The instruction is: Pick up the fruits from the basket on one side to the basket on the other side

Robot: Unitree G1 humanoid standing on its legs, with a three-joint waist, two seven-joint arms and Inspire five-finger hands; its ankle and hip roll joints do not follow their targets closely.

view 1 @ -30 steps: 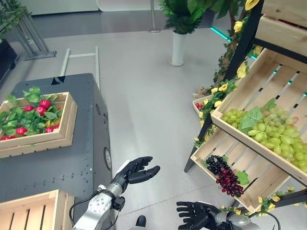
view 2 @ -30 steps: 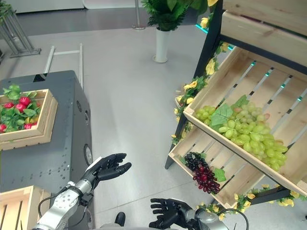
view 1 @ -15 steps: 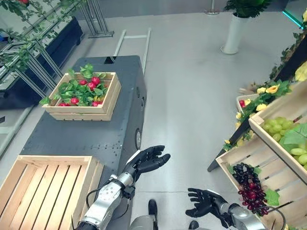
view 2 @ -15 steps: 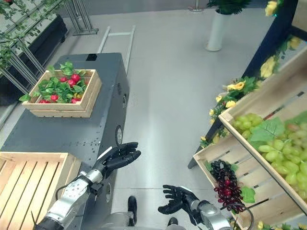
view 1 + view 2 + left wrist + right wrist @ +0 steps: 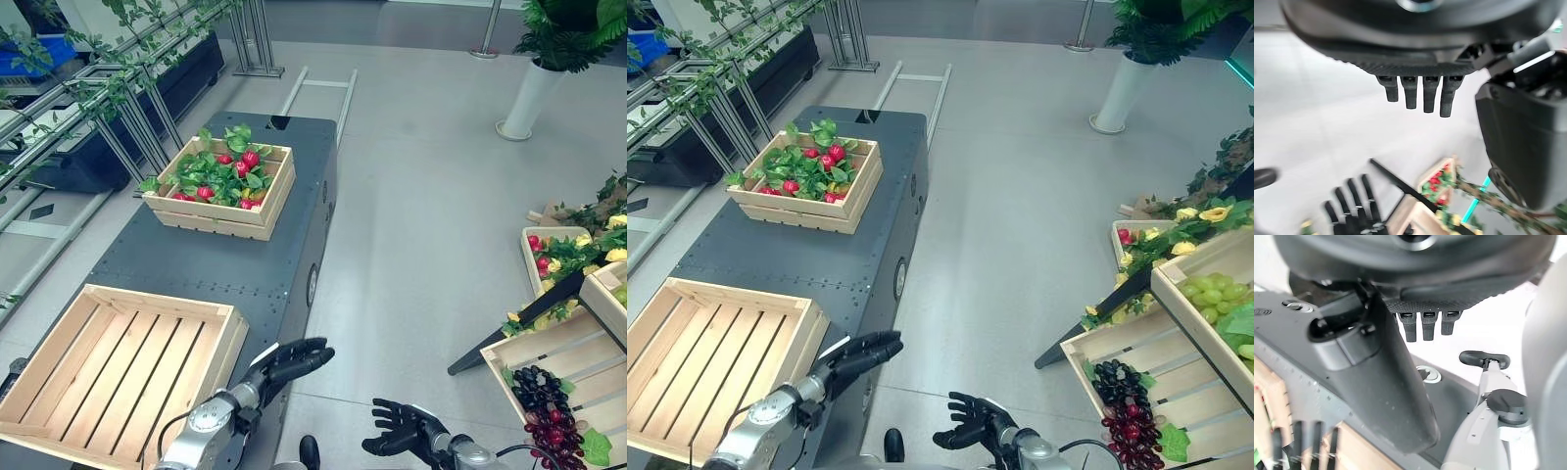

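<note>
both hands are spread and carry nothing: the left hand (image 5: pixel 290 358) hovers off the worktop's (image 5: pixel 216 269) near edge, the right hand (image 5: pixel 400 431) low over the floor. the red fruits (image 5: pixel 227 172) sit in the far crate (image 5: pixel 257 210); the empty crate (image 5: pixel 118 362) lies at the near corner. risk: reaching from here could knock the empty crate's rim.

A dark grey cabinet (image 5: pixel 211 269) stands on a pale grey floor (image 5: pixel 421 196). A white planter (image 5: pixel 527 98) holding a green plant (image 5: pixel 573 27) stands at the far right. Metal racks (image 5: pixel 147 93) draped with green vines line the far left. Yellow artificial flowers (image 5: pixel 1205 215) trim the black-framed display shelf (image 5: pixel 1117 313) at right.
</note>
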